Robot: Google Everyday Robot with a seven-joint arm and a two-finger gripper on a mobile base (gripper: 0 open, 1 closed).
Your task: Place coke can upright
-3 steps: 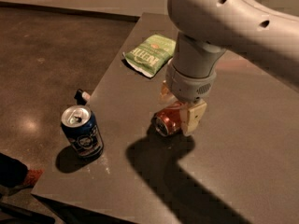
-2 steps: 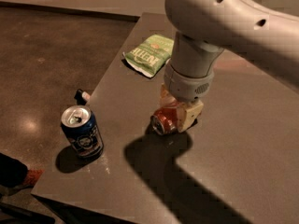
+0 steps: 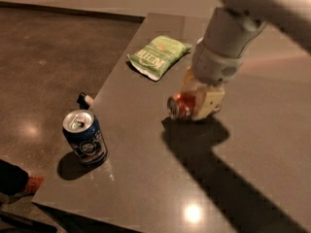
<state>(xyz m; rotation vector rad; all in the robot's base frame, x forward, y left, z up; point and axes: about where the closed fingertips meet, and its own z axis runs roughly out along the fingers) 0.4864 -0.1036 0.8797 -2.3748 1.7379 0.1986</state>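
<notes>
The coke can [image 3: 180,106], red-orange with a silver end, is held on its side just above the grey table [image 3: 146,178] near its middle, its end facing left. My gripper [image 3: 198,101] comes down from the upper right on a white arm, its cream fingers on either side of the can and closed against it. The can is just off the table surface, partly hidden by the fingers.
A dark blue can [image 3: 85,136] stands upright near the table's left front corner. A green chip bag [image 3: 158,55] lies at the back. A small dark object [image 3: 84,100] sits at the table's left edge. The floor lies to the left.
The arm has risen slightly and the view has shifted; the fingers have closed in on the coke can, which is still on its side.
</notes>
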